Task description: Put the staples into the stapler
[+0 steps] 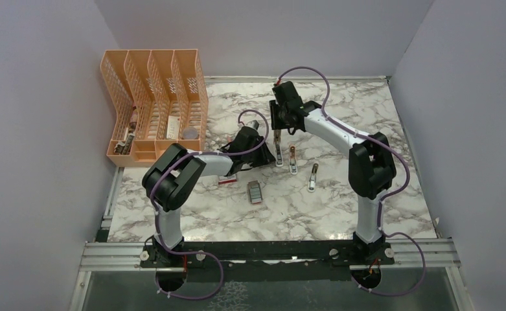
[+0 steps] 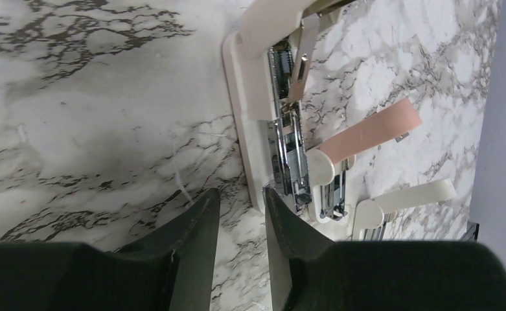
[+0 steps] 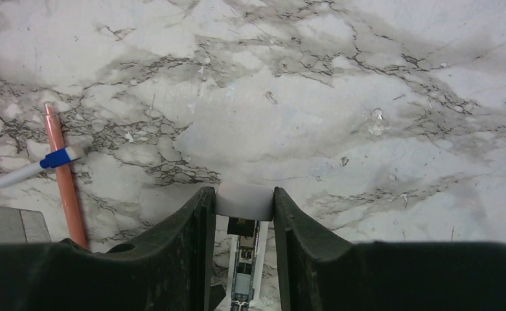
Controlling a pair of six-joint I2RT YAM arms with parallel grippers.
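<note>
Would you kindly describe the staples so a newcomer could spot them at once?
On the marble table, look just nearer the arm bases than the left gripper. The staples sit as a short grey block edged in red, unlike the slim staplers to its right.

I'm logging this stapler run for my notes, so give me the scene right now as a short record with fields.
stapler: lying on the marble table, lid raised, metal channel exposed
right gripper: shut on the stapler's white end
left gripper: jaws slightly apart, nothing between them, at the stapler's near end
staples: on the table, apart from the stapler and both grippers
nearby: orange pen on the table; orange file rack at the far left
</note>
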